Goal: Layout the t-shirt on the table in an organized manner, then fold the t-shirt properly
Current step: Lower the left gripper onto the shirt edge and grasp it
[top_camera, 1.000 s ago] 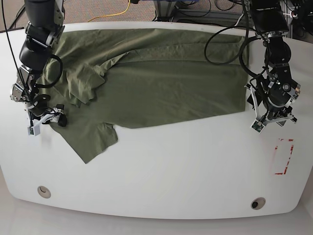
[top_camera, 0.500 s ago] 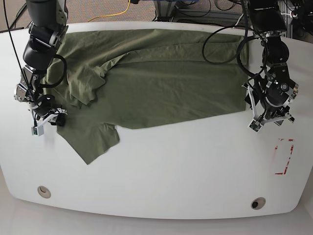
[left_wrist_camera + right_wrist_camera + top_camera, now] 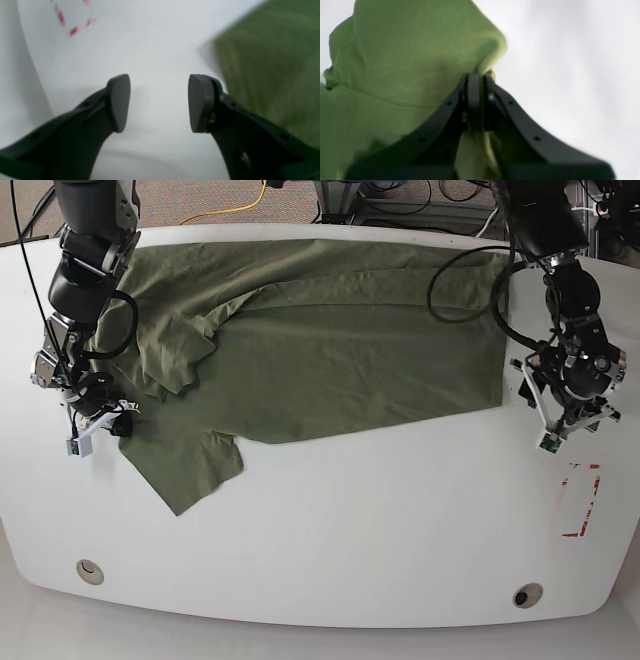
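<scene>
The olive-green t-shirt (image 3: 330,350) lies spread over the far half of the white table (image 3: 380,520), one sleeve bunched at the left and a flap hanging toward the front left. My right gripper (image 3: 98,430) is at the shirt's left edge. In the right wrist view that gripper (image 3: 475,78) is shut on a raised fold of the t-shirt (image 3: 407,62). My left gripper (image 3: 578,430) hovers over bare table just right of the shirt's right edge. Its fingers (image 3: 118,102) stand open with nothing between them, and the t-shirt (image 3: 270,62) is off to one side.
A red tape rectangle (image 3: 580,500) marks the table near the right edge, also seen as red tape (image 3: 72,22) beyond the left gripper. Two grommet holes (image 3: 90,571) (image 3: 527,595) sit near the front edge. Cables hang behind the table.
The left gripper has shifted slightly further right over bare table. The right gripper has barely shifted and still pinches the cloth.
</scene>
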